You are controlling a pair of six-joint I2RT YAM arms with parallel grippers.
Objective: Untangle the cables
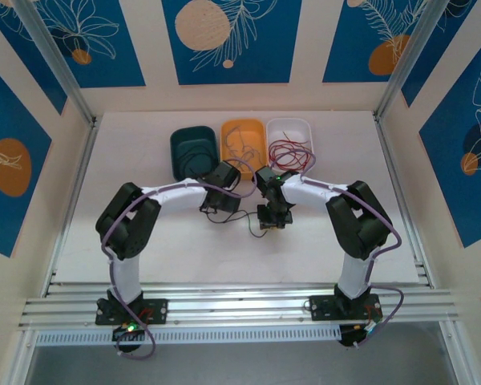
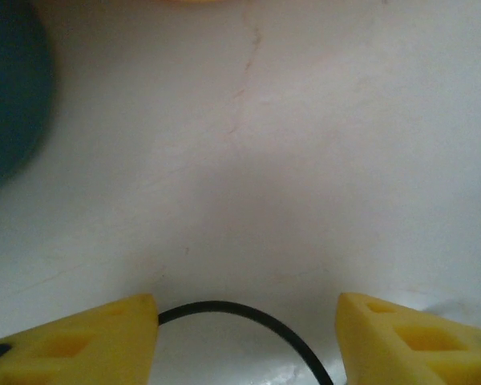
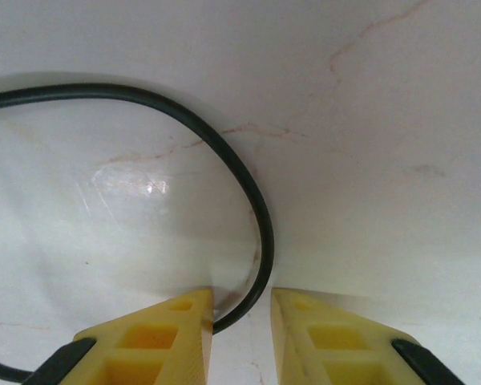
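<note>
The left arm (image 1: 128, 226) and right arm (image 1: 357, 226) are built black and white, trailed by purple cables (image 1: 103, 239); fingers (image 2: 88, 335) are yellow.

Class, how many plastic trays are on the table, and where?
3. In a row at the far side: a dark green plastic tray on the left, an orange plastic tray in the middle, a white plastic tray on the right. None seems hidden.

Top view: bright, even overhead light and sharp throughout. The arms throw short, soft shadows on the white table (image 1: 184, 257). Left wrist view: soft focus, with the dark green bin (image 2: 8, 96) a blur at the edge and a dim shadow at centre. Right wrist view: black cable (image 3: 240, 176) crisp, with a glare patch beside it; yellow fingertips (image 3: 168, 337) slightly soft.
</note>
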